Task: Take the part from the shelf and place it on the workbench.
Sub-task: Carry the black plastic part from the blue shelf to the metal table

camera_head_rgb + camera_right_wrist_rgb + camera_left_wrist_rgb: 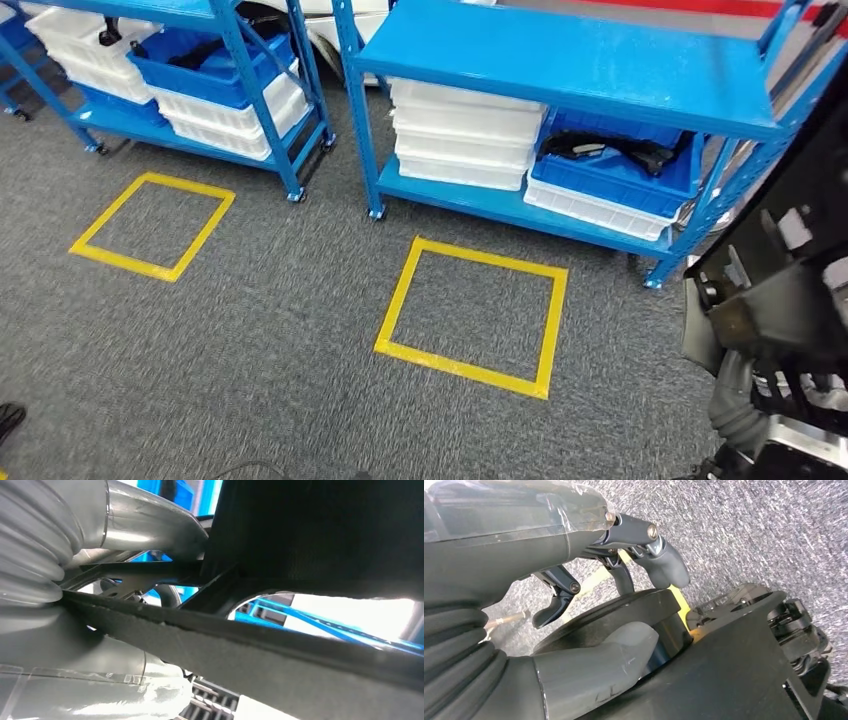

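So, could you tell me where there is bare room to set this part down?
Free: the top deck of the right shelf and the carpet inside both yellow squares. Crowded: the lower shelf, packed with white trays and a blue bin.

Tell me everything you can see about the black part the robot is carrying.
The part is a large black piece, matte and plastic-looking, with flat panels, ribs, brackets and a rounded opening seen from the right wrist. In the head view it sits at the right edge, tilted, off the shelf and above the carpet. The left hand does not hold it. The right hand clasps a thin, felt-like edge of it.
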`<control>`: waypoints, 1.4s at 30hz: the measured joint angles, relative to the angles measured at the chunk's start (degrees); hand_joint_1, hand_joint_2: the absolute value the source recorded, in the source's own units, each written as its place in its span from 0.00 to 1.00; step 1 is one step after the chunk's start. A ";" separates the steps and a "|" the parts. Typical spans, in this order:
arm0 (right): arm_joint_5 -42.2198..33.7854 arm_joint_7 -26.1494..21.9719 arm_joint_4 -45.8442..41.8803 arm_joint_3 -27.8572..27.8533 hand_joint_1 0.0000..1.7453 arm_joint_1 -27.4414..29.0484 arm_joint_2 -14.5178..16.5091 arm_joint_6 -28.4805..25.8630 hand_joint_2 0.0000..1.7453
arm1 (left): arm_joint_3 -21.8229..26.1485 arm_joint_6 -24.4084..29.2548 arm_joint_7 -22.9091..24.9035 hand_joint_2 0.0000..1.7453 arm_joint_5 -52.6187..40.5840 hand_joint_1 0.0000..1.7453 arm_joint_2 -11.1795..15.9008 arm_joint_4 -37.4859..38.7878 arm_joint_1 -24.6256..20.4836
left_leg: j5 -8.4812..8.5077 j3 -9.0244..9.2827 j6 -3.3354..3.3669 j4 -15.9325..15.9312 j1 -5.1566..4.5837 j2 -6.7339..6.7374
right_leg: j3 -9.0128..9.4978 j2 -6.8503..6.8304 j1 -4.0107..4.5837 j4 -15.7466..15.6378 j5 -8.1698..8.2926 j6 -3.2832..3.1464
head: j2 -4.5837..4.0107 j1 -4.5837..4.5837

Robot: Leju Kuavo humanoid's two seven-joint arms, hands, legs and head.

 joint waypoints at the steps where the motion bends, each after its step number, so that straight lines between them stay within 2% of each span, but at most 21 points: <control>1: -0.24 0.75 -0.08 0.01 1.00 0.11 -0.13 0.01 1.00 | 0.00 -0.01 -0.01 1.00 -0.18 1.00 -0.03 0.00 -0.09 | -0.06 -0.34 -0.40 0.23 0.04 -0.55 | 1.47 0.43 -0.03 -3.02 0.60 -0.34 | 0.00 -0.01; 4: -0.48 1.55 -0.37 0.01 1.00 0.24 -0.39 0.01 1.00 | 0.00 -0.02 -0.16 1.00 -0.63 1.00 -0.03 0.00 -0.21 | -1.11 -1.05 -1.41 1.69 -0.07 -0.69 | 2.20 -0.72 -0.43 -4.36 0.34 -1.12 | 0.00 -0.21; 8: -0.52 1.78 -0.73 0.01 1.00 0.32 -0.53 0.01 1.00 | -0.02 -0.01 -0.35 1.00 -0.96 1.00 0.08 0.02 -0.77 | -6.39 -6.47 -2.57 13.96 -0.01 0.08 | 2.72 -3.06 -0.48 -4.63 -0.04 -1.86 | 0.00 -0.54; 10: -0.62 2.29 -0.79 0.01 1.00 0.37 -0.65 0.01 1.00 | -0.02 -0.05 -0.46 1.00 -1.14 1.00 0.20 0.02 -0.97 | -5.66 -7.11 -2.83 15.89 0.08 0.21 | 3.03 -4.09 -0.49 -4.58 -0.31 -1.85 | 0.00 -0.54; 12: -0.78 2.99 -0.91 0.01 1.00 0.38 -0.82 0.01 1.00 | -0.02 -0.10 -0.57 1.00 -1.31 1.00 0.28 0.03 -0.75 | -1.82 -4.62 -2.92 10.17 0.43 0.86 | 3.53 -4.88 -0.59 -4.43 -0.71 -1.53 | 0.00 -0.54; 14: -0.85 4.23 -1.14 0.03 1.00 0.33 -1.17 0.01 1.00 | -0.02 -0.31 -0.76 1.00 -1.40 1.00 0.28 0.08 -0.32 | 0.77 -2.47 -2.93 4.41 0.47 2.76 | 3.81 -5.55 -0.40 -4.14 -1.06 -0.97 | 0.00 -0.68; 16: -0.84 6.31 -1.45 0.13 1.00 0.23 -1.91 0.01 1.00 | -0.02 -0.63 -1.01 1.00 -1.55 1.00 0.32 0.16 -0.08 | 0.60 -2.26 -2.23 2.49 0.22 3.58 | 3.43 -6.35 -0.02 -3.74 -1.13 -0.46 | 0.01 -0.73; 18: -0.69 8.30 -1.62 0.36 1.00 0.05 -2.80 0.01 1.00 | -0.02 -0.96 -1.16 1.00 -1.70 1.00 0.38 0.20 -0.10 | 0.34 -2.51 -1.28 1.84 0.22 2.47 | 3.03 -7.15 -0.01 -3.33 -1.29 -0.10 | 0.02 -0.50; 20: -0.20 9.69 -1.72 0.67 1.00 -0.22 -3.63 0.02 1.00 | -0.02 -1.22 -1.17 1.00 -1.76 1.00 0.39 0.20 -0.14 | 0.58 -2.62 -0.65 1.77 0.28 1.43 | 2.17 -5.48 -0.32 -1.31 -2.81 0.34 | 0.02 -0.22; 23: 0.89 11.12 -1.93 1.05 1.00 -0.15 -4.83 0.03 1.00 | -0.02 -1.50 -1.26 1.00 -1.84 1.00 0.40 0.20 -0.24 | 0.76 -2.66 0.06 1.77 0.20 -0.04 | -2.90 -2.42 -0.39 8.92 -7.41 0.52 | 0.02 0.21; 25: 1.82 11.84 -2.09 1.19 1.00 0.35 -5.53 0.03 1.00 | -0.02 -1.75 -1.46 1.00 -1.93 1.00 0.39 0.20 -0.24 | 0.74 -2.56 0.22 1.80 -0.09 -1.35 | -5.74 -2.12 -0.14 13.31 -7.49 0.14 | 0.02 0.34; 27: 2.74 12.57 -2.56 1.22 1.00 0.88 -6.14 0.03 1.00 | -0.02 -2.03 -1.84 1.00 -2.02 1.00 0.36 0.20 -0.26 | 0.60 -2.23 0.36 1.80 -0.30 -2.85 | -4.91 -1.22 0.27 9.33 -3.25 -0.73 | 0.02 0.33; 29: 3.29 13.21 -3.24 1.24 1.00 1.21 -6.78 0.02 1.00 | -0.02 -2.17 -2.38 1.00 -2.10 1.00 0.29 0.20 -0.28 | 0.37 -2.01 0.44 1.76 -0.21 -4.10 | -2.23 1.55 0.63 2.01 1.00 -1.54 | 0.01 0.27; 31: 3.51 13.65 -3.89 1.27 1.00 1.55 -7.38 0.01 1.00 | -0.02 -2.20 -2.91 1.00 -2.16 1.00 0.25 0.24 -0.31 | 0.31 -2.29 0.22 1.66 0.23 -5.33 | -0.82 3.43 0.74 -1.61 2.09 -1.80 | 0.01 0.22; 32: 3.61 13.76 -4.15 1.31 1.00 1.67 -7.63 0.01 1.00 | -0.02 -2.21 -3.12 1.00 -2.24 1.00 0.24 0.25 -0.35 | 0.35 -2.50 0.00 1.53 0.42 -5.96 | -0.61 3.34 0.73 -2.03 1.98 -1.81 | 0.02 0.23; 33: 3.80 13.80 -4.48 1.38 1.00 1.72 -7.81 0.02 1.00 | -0.02 -2.27 -3.31 1.00 -2.37 1.00 0.28 0.26 -0.37 | 0.37 -2.55 -0.25 1.39 0.45 -6.57 | -0.16 2.46 0.63 -2.86 1.78 -1.86 | 0.02 0.28; 35: 4.30 13.73 -5.01 1.61 1.00 1.78 -7.99 0.04 1.00 | -0.02 -2.54 -3.61 1.00 -2.64 1.00 0.38 0.28 -0.40 | -0.55 -2.81 -0.84 2.31 0.10 -5.29 | 0.92 0.74 0.32 -4.48 1.44 -1.96 | 0.02 0.13; 37: 4.65 13.62 -5.43 1.78 1.00 2.05 -8.00 0.04 1.00 | -0.02 -2.80 -3.86 1.00 -2.78 1.00 0.56 0.38 -0.45 | -3.08 -4.57 -1.59 6.73 -0.10 -2.28 | 1.90 -0.96 0.12 -5.63 1.20 -2.07 | 0.02 -0.27; 39: 4.73 13.59 -5.61 1.81 1.00 2.40 -8.06 0.02 1.00 | -0.02 -2.88 -4.06 1.00 -2.80 1.00 0.78 0.49 -0.71 | -5.45 -7.45 -2.44 13.23 -0.02 -0.89 | 2.51 -2.85 0.07 -5.72 0.75 -2.18 | 0.02 -0.47; 41: 4.75 13.60 -5.64 1.93 1.00 2.57 -8.12 0.03 1.00 | -0.02 -2.89 -4.14 1.00 -2.80 1.00 0.96 0.54 -0.89 | -4.87 -8.21 -3.10 15.36 0.10 -0.43 | 2.99 -4.71 -0.10 -5.43 0.12 -2.07 | 0.02 -0.49; 42: 4.75 13.58 -5.67 2.00 1.00 2.58 -8.13 0.03 1.00 | -0.02 -2.90 -4.11 1.00 -2.80 1.00 1.01 0.55 -0.84 | -3.14 -7.19 -3.34 13.33 0.22 0.00 | 3.17 -5.47 -0.23 -5.16 -0.22 -1.92 | 0.02 -0.49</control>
